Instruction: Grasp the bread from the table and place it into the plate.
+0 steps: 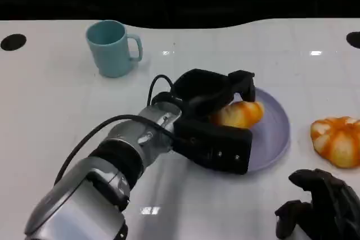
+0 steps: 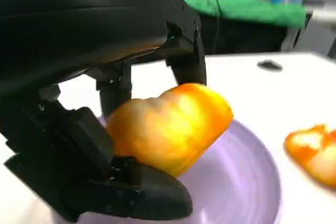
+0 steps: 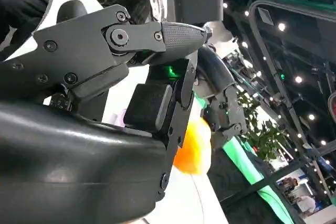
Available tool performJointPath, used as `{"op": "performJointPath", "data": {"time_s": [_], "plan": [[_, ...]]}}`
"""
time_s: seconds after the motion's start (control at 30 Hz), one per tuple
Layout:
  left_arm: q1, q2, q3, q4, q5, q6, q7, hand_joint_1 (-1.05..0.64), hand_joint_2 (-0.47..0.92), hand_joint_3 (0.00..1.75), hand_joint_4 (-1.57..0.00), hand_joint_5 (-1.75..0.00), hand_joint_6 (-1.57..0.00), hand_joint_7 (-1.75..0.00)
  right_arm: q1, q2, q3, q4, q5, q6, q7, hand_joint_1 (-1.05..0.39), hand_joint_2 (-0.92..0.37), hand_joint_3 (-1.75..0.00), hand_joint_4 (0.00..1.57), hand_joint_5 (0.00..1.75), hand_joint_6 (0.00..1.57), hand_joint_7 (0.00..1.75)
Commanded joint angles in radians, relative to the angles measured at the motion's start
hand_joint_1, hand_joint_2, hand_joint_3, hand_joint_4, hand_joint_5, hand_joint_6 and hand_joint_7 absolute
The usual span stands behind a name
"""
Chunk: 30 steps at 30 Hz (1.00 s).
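Observation:
My left hand (image 1: pixel 216 119) reaches over the lavender plate (image 1: pixel 277 133) and grips an orange-yellow bread (image 1: pixel 239 113) between its fingers, just above the plate's surface. In the left wrist view the bread (image 2: pixel 168 127) sits between black fingers (image 2: pixel 184 51) and the thumb, over the plate (image 2: pixel 236 182). The right wrist view catches the bread (image 3: pixel 193 148) past the right hand (image 3: pixel 105 103), whose fingers are curled in. My right hand (image 1: pixel 318 203) hovers over the table's near right with nothing in it.
A second orange bread (image 1: pixel 337 140) lies on the white table right of the plate, also seen as the second bread (image 2: pixel 315 150). A teal mug (image 1: pixel 112 48) stands at the back left. Dark holes mark the table's far corners.

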Motion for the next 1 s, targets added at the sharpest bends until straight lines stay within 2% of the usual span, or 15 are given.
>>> {"op": "performJointPath", "data": {"time_s": [0.03, 0.07, 0.13, 0.2, 0.33, 0.47, 0.67, 0.7, 0.73, 0.77, 0.83, 0.87, 0.93, 1.0], "plan": [[-0.046, 0.022, -0.027, -0.024, 0.015, 0.049, -0.101, -1.05, 0.92, 0.41, 0.0, -0.84, 0.0, -0.22, 0.005, -0.016, -0.002, -0.007, -0.003, -0.005, -0.005, -0.54, -0.85, -0.39, 1.57, 0.6, 1.57, 0.2], [-0.049, 0.024, -0.029, -0.03, 0.013, 0.058, -0.132, -1.05, 0.92, 0.44, 0.0, -0.7, 0.0, -0.11, 0.004, -0.016, -0.002, -0.005, -0.006, -0.012, -0.004, -0.54, -0.85, -0.4, 1.57, 0.6, 1.57, 0.2], [-0.052, 0.03, -0.026, -0.044, 0.0, 0.071, -0.191, -1.05, 0.92, 0.49, 0.0, -0.37, 0.0, -0.02, 0.002, -0.017, -0.001, -0.002, -0.01, -0.017, -0.001, -0.54, -0.85, -0.4, 1.57, 0.61, 1.57, 0.21], [-0.052, 0.043, -0.021, -0.064, -0.01, 0.077, -0.241, -1.05, 0.92, 0.53, 0.0, -0.3, 0.0, -0.01, -0.001, -0.018, -0.004, 0.002, -0.004, -0.012, 0.006, -0.54, -0.85, -0.41, 1.57, 0.6, 1.57, 0.21], [-0.041, 0.07, -0.012, -0.12, -0.024, 0.093, -0.31, -1.05, 0.92, 0.58, 0.0, -0.6, 0.0, 0.0, -0.006, -0.021, -0.007, 0.012, 0.001, -0.007, 0.018, -0.54, -0.84, -0.41, 1.57, 0.58, 1.57, 0.18], [0.01, 0.134, 0.011, -0.225, -0.047, 0.058, -0.314, -1.05, 0.92, 0.57, 0.0, -0.9, -0.01, 0.0, -0.006, -0.017, -0.009, 0.016, 0.001, -0.014, 0.022, -0.53, -0.84, -0.41, 1.57, 0.56, 1.57, 0.17], [0.129, 0.21, 0.108, -0.358, -0.176, -0.061, -0.312, -1.05, 0.92, 0.5, 0.0, -1.07, -0.09, -0.09, -0.001, -0.012, -0.008, 0.01, -0.008, -0.031, 0.014, -0.54, -0.84, -0.41, 1.57, 0.57, 1.57, 0.19], [0.164, 0.218, 0.149, -0.37, -0.251, -0.101, -0.349, -1.05, 0.92, 0.5, 0.0, -1.08, -0.09, -0.09, 0.001, -0.013, -0.007, 0.004, -0.006, -0.022, 0.008, -0.54, -0.84, -0.41, 1.57, 0.57, 1.57, 0.19], [0.197, 0.221, 0.187, -0.38, -0.322, -0.131, -0.391, -1.05, 0.92, 0.44, 0.0, -1.22, -0.08, -0.25, 0.002, -0.014, -0.007, 0.0, -0.002, -0.013, 0.008, -0.54, -0.84, -0.41, 1.57, 0.58, 1.57, 0.2], [0.229, 0.223, 0.223, -0.391, -0.397, -0.154, -0.439, -1.05, 0.92, 0.36, 0.0, -1.33, -0.03, -0.56, 0.002, -0.016, -0.007, -0.002, 0.005, -0.002, 0.009, -0.53, -0.84, -0.42, 1.57, 0.57, 1.57, 0.19], [0.278, 0.217, 0.274, -0.409, -0.513, -0.173, -0.522, -1.05, 0.92, 0.29, -0.01, -1.38, -0.01, -0.78, 0.002, -0.017, -0.008, -0.002, 0.007, 0.001, 0.011, -0.52, -0.83, -0.42, 1.57, 0.57, 1.57, 0.18], [0.31, 0.21, 0.3, -0.422, -0.571, -0.188, -0.555, -1.05, 0.92, 0.25, -0.08, -1.38, -0.02, -0.95, 0.003, -0.018, -0.007, -0.006, 0.005, 0.001, 0.008, -0.53, -0.83, -0.42, 1.57, 0.57, 1.57, 0.18], [0.363, 0.196, 0.342, -0.445, -0.665, -0.213, -0.607, -1.05, 0.92, 0.21, -0.26, -1.25, -0.12, -1.01, 0.006, -0.017, -0.006, -0.014, 0.001, 0.001, 0.001, -0.54, -0.83, -0.42, 1.57, 0.58, 1.57, 0.2], [0.409, 0.18, 0.381, -0.473, -0.755, -0.212, -0.665, -1.05, 0.92, 0.16, -0.58, -1.16, -0.36, -0.97, 0.008, -0.016, -0.007, -0.017, 0.002, 0.001, -0.002, -0.54, -0.83, -0.41, 1.57, 0.59, 1.57, 0.2]]}}
